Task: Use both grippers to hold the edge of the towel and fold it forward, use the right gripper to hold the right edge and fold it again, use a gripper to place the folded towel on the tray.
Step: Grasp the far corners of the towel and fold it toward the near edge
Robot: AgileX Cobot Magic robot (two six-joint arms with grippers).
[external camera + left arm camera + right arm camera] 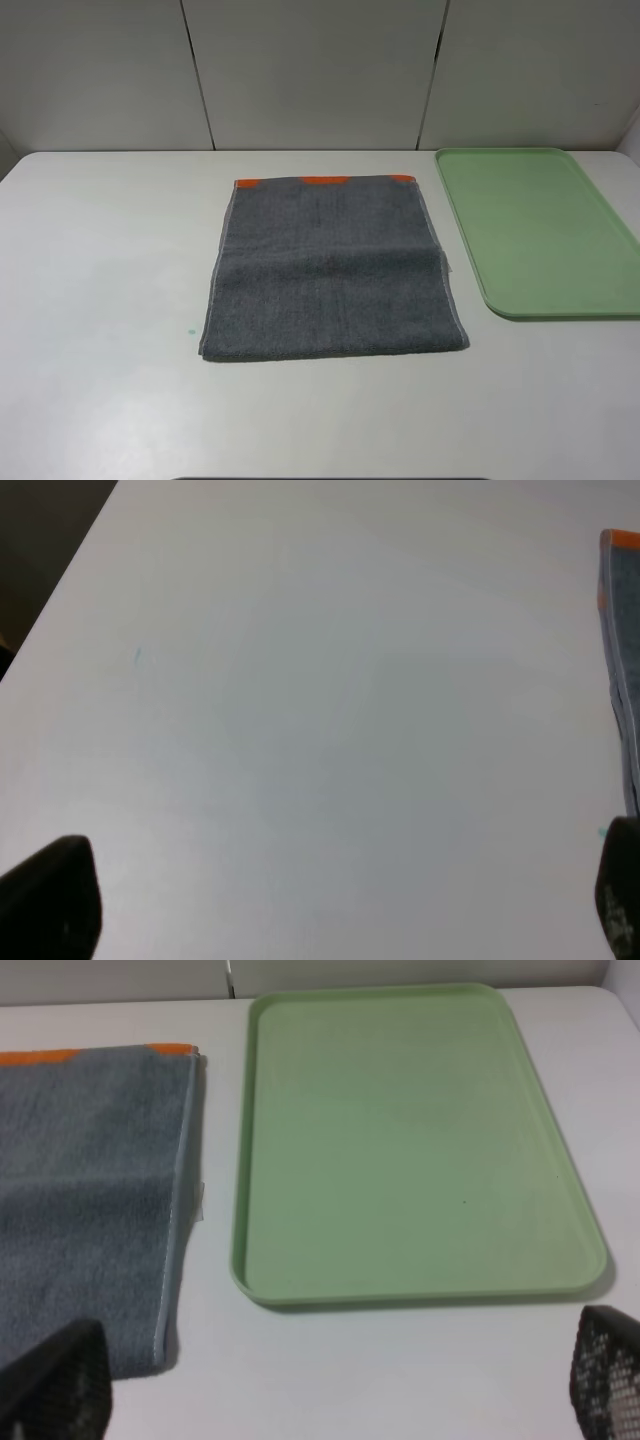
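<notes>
We see dark grey terry towel [330,270] flat, pale green plastic tray [540,230] at its three o'clock, left claw [335,890] and right claw [330,1375] wide.

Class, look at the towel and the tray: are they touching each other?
Apart. The right wrist view shows a strip of white table running between the towel and its hem on one side and the tray rim on the other.

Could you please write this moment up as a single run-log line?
towel: flat on table, not gripped | tray: empty, right of towel | left gripper: open over bare table | right gripper: open, holding nothing
</notes>
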